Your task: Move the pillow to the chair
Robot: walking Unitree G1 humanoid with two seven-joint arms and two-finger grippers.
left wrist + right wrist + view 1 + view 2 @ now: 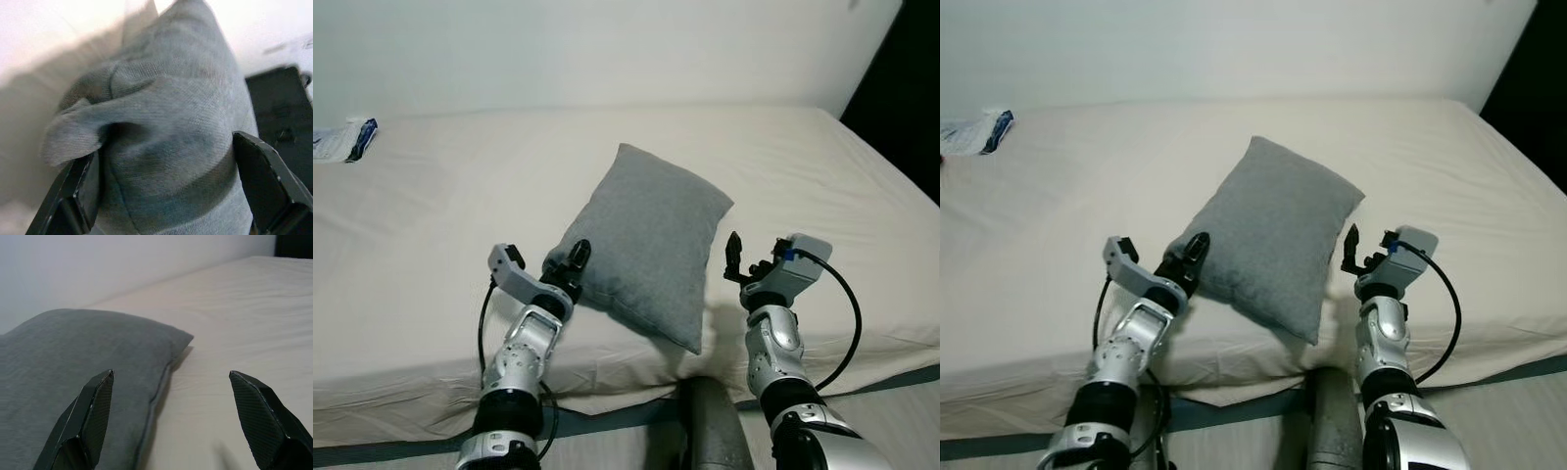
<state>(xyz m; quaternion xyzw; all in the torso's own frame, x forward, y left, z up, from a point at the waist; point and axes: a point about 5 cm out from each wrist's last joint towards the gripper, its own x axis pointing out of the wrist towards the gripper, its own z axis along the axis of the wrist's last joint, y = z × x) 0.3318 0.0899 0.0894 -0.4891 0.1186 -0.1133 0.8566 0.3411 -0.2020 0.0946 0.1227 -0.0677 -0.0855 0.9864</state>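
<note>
A grey square pillow [651, 240] lies on the cream bed [460, 225], turned like a diamond, one corner over the front edge. My left gripper [570, 264] is at the pillow's left corner, open, and in the left wrist view the pillow [166, 122] bulges between its two spread fingers [73, 200]. My right gripper [736, 257] stands open just right of the pillow's right edge, not touching it. In the right wrist view the pillow's corner [73, 362] lies ahead of the left finger, with bare sheet [234, 318] beside it.
A blue and white packet [344, 137] lies at the bed's far left. A white wall [607, 49] runs behind the bed, and a dark gap [911, 108] opens at the right. A grey rounded object [710, 431] stands low between my arms, before the bed's front edge.
</note>
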